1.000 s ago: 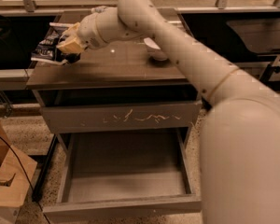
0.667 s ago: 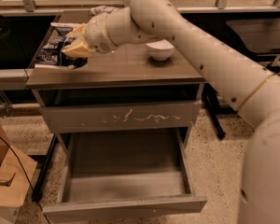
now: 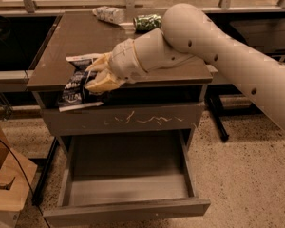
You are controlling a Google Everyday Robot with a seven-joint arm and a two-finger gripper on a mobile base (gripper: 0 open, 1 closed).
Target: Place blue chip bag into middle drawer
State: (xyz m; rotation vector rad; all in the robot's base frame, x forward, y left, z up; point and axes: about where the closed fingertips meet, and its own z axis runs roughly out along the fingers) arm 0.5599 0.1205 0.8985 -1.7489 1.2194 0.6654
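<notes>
Blue chip bag (image 3: 76, 87) is in the air over the front-left corner of the counter (image 3: 80, 37), with its lower end hanging past the front edge above the scratched drawer front (image 3: 128, 120). The gripper (image 3: 99, 76) is sitting at the bag's right side, right at the counter's front edge. Its pale fingers (image 3: 103, 83) are looking narrowed onto the foil. The wrist is hiding part of the pinch, so I am judging this as a hold on the bag rather than seeing it outright.

The step in hand, as I am reading it, is carrying the bag off the counter and down into the middle drawer (image 3: 128, 189), which is standing open directly below and further forward. The foil is likely limp and slick, and a pinch on one side is leaving the rest drooping. Doing this well is a matter of:

- lifting the bag clear of the front edge first
- drawing it forward past the scratched front so the trailing end is not snagging
- lowering it slowly over the grey floor, toward the centre
- letting go only when it is low inside the walls

The green can (image 3: 147, 22) and pale pack (image 3: 109, 14) are resting near the back edge, well apart from this path.
</notes>
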